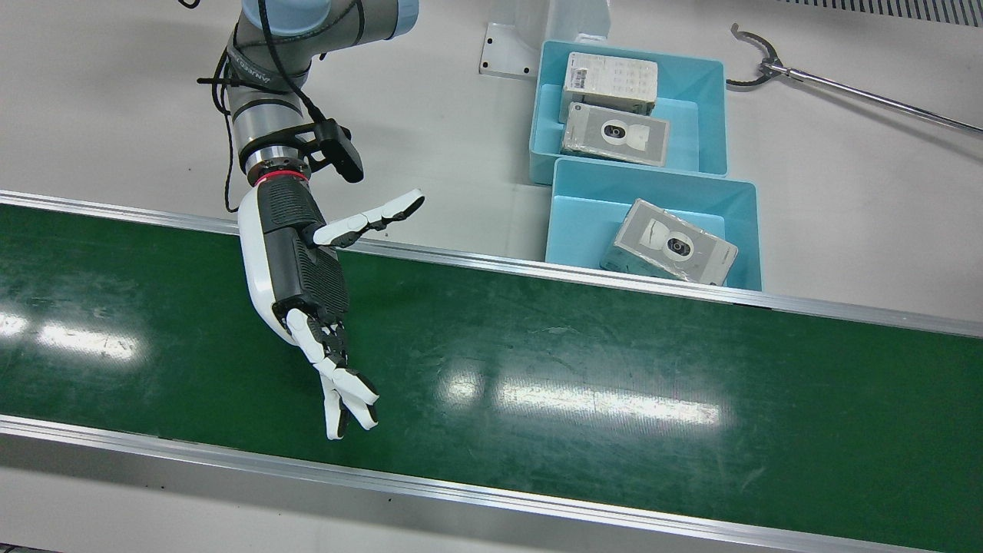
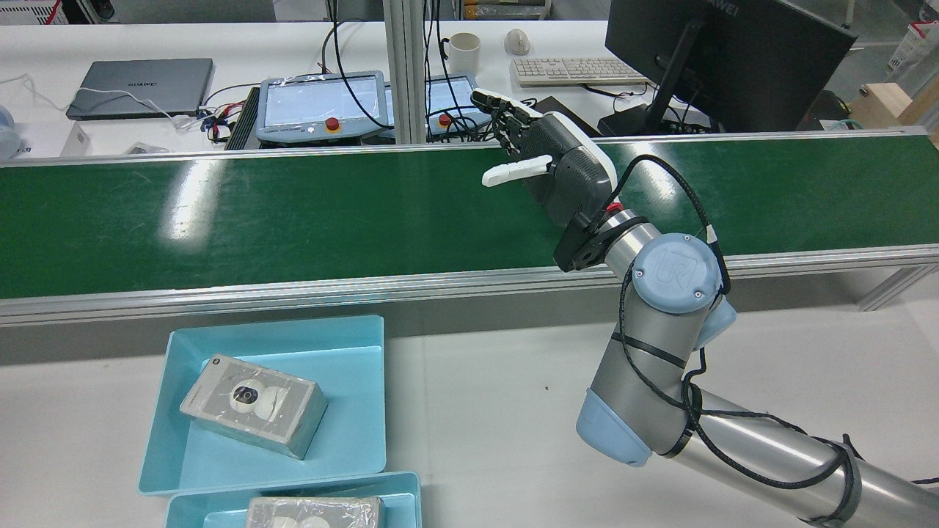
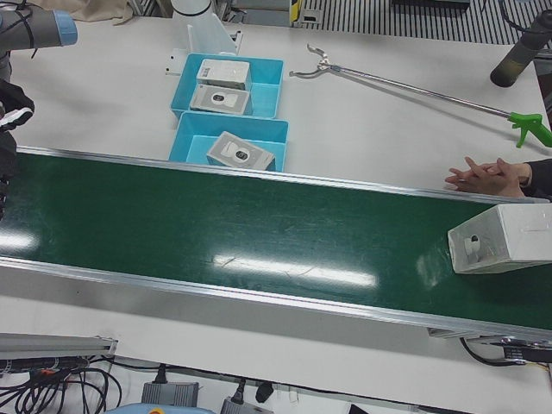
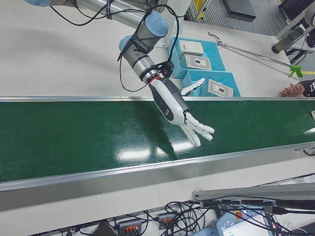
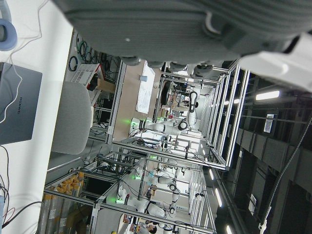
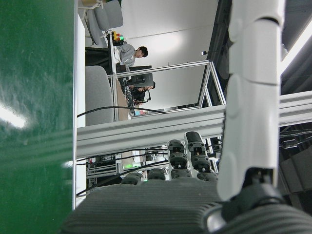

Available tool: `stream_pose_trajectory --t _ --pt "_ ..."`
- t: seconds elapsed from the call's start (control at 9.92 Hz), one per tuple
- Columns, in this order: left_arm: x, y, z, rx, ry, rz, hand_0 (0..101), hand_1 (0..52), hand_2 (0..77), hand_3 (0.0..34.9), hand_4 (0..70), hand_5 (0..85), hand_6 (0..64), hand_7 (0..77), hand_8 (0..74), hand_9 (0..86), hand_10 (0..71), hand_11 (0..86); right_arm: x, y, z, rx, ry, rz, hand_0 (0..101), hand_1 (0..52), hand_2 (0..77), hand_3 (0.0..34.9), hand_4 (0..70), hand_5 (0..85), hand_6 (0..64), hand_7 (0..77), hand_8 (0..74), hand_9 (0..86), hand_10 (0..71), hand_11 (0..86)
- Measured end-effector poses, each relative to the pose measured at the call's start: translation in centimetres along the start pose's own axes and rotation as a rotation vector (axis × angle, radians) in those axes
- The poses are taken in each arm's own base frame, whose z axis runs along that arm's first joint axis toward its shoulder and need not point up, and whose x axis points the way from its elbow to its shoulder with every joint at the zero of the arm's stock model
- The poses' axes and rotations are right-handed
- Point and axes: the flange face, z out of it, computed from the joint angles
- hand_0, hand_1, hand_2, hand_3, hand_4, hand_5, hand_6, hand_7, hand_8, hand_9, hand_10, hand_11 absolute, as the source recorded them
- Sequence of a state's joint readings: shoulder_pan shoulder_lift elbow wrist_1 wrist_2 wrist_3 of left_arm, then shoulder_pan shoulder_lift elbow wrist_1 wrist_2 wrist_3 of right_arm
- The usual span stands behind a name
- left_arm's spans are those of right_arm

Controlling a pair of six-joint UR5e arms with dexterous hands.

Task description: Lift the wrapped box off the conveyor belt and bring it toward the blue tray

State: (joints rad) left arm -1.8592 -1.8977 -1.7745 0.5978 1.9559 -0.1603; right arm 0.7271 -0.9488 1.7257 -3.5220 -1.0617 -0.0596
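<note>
The wrapped box (image 3: pixel 504 237) lies on the green conveyor belt (image 1: pixel 614 369) at its far end, seen at the right edge of the left-front view. My right hand (image 1: pixel 299 269) hovers over the belt's other half, far from the box, open, fingers spread, holding nothing. The rear view shows the same right hand (image 2: pixel 565 165) stretched across the belt. Two blue trays (image 1: pixel 710 92) sit beside the belt's robot-side rail; the farther one holds two wrapped boxes, the nearer one (image 1: pixel 580 223) a single box. Only my left hand's own view shows the left hand (image 5: pixel 146 24): its palm is bare, with no fingers curled across.
A long reacher tool (image 1: pixel 845 88) lies on the white table past the trays. A person's clasped hands (image 3: pixel 485 177) rest on the table near the boxed end of the belt. Aluminium rails edge the belt on both sides.
</note>
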Motion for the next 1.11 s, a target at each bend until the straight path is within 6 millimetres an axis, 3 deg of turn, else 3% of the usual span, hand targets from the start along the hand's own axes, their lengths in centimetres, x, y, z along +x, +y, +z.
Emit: stream_pose_trajectory --t 0.1,0.2,0.6,1.11 --pt "0.00 0.00 0.00 0.000 0.000 0.000 0 0.0 1.1 0.0 0.0 1.1 0.5 0.5 0.5 0.5 0.5 0.5 -0.54 -0.15 -0.23 0.027 -0.003 -0.017 49 13.6 1.6 0.0 10.4 14.2 3.8 4.4 0.0 1.1 0.0 1.6" --pt "0.00 0.00 0.00 0.000 0.000 0.000 0 0.0 1.1 0.0 0.0 1.1 0.5 0.5 0.5 0.5 0.5 0.5 -0.87 -0.23 -0.41 0.048 -0.005 -0.029 51 18.5 8.2 0.0 9.8 15.3 3.3 1.6 0.0 1.1 0.0 1.6" --pt "0.00 0.00 0.00 0.000 0.000 0.000 0 0.0 1.1 0.0 0.0 1.1 0.5 0.5 0.5 0.5 0.5 0.5 -0.94 -0.29 -0.57 0.066 -0.004 -0.036 50 16.4 6.0 0.0 7.1 13.6 2.7 1.6 0.0 1.1 0.0 1.6" --pt "0.00 0.00 0.00 0.000 0.000 0.000 0 0.0 1.1 0.0 0.0 1.1 0.5 0.5 0.5 0.5 0.5 0.5 -0.09 -1.03 -0.67 0.072 0.006 -0.036 49 15.3 4.9 0.0 8.7 13.6 2.7 1.6 0.0 1.1 0.0 1.6"
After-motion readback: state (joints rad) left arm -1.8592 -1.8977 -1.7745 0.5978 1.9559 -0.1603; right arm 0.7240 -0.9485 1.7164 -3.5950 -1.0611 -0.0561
